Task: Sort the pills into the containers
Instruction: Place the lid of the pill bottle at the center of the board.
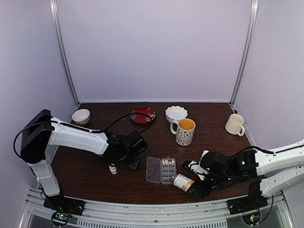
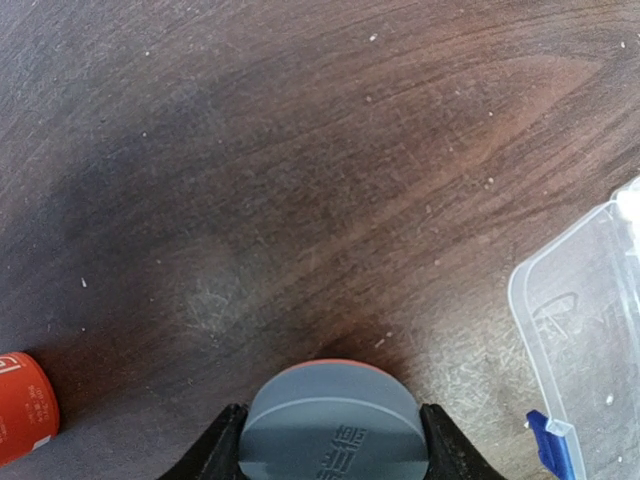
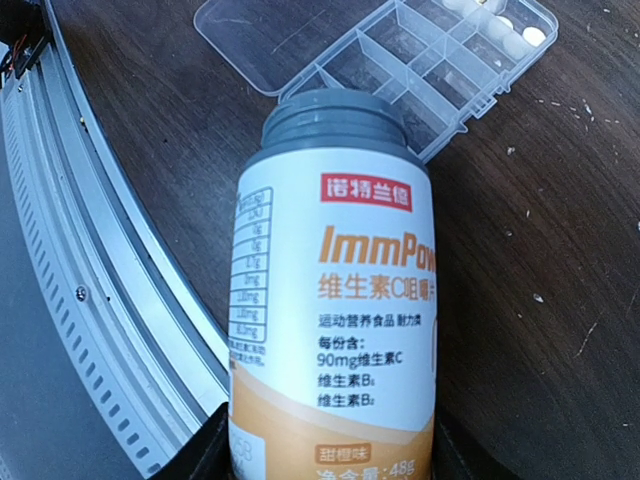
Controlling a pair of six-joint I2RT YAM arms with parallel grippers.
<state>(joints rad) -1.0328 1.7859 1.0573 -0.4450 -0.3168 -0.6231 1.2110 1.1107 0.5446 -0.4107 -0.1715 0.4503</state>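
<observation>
L gripper [image 2: 332,452]: part-open, clamped on grey cap [image 2: 330,415]. R gripper [image 3: 330,462]: same, holding bottle [image 3: 335,300]; pill box [image 3: 262,35] w/ pills [image 3: 533,35] at 12 o'clock.

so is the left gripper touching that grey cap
Touching. Left wrist view: the grey cap sits clamped in the left gripper, both black fingers pressed flush against its sides.

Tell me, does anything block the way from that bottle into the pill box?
Nothing visible does. The bottle's neck is uncapped beside the pill box, whose lid lies open; the left gripper holds the cap.
</observation>
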